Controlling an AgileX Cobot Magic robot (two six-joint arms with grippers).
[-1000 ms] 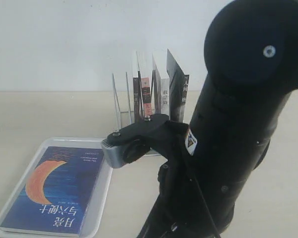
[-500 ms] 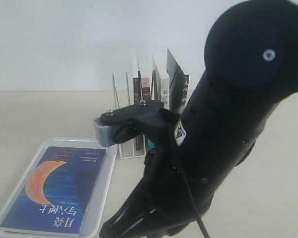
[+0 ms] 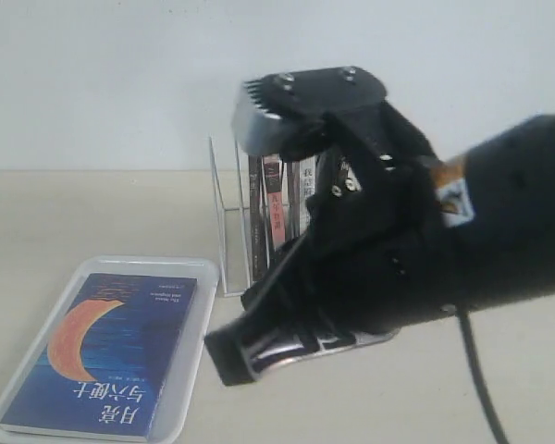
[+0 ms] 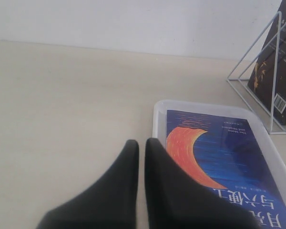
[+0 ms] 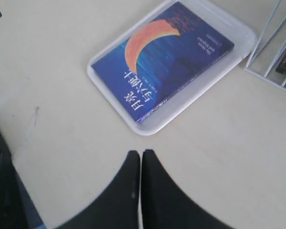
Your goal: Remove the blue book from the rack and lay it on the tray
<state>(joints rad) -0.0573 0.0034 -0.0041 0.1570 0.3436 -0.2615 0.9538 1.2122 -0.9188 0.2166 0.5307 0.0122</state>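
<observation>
The job looks done: the blue book (image 3: pixel 106 356) lies flat, cover up, inside the tray (image 3: pixel 143 268) on the table, well within the rim, and it is out of the rack (image 3: pixel 231 213), which holds only the other books (image 3: pixel 276 199). As far as I can judge, nothing is left but to draw the 2 arms clear. The left gripper (image 4: pixel 141 141) has its fingers pressed almost together with only a sliver between them; it holds nothing. It sits low beside 1 corner of the tray, and I cannot tell whether it touches the table. The right gripper (image 5: pixel 137 153) is likewise closed and empty, hanging above bare table with the tray and book ahead of it, apart from both. In the exterior view the right arm stands raised in front of the rack.
</observation>
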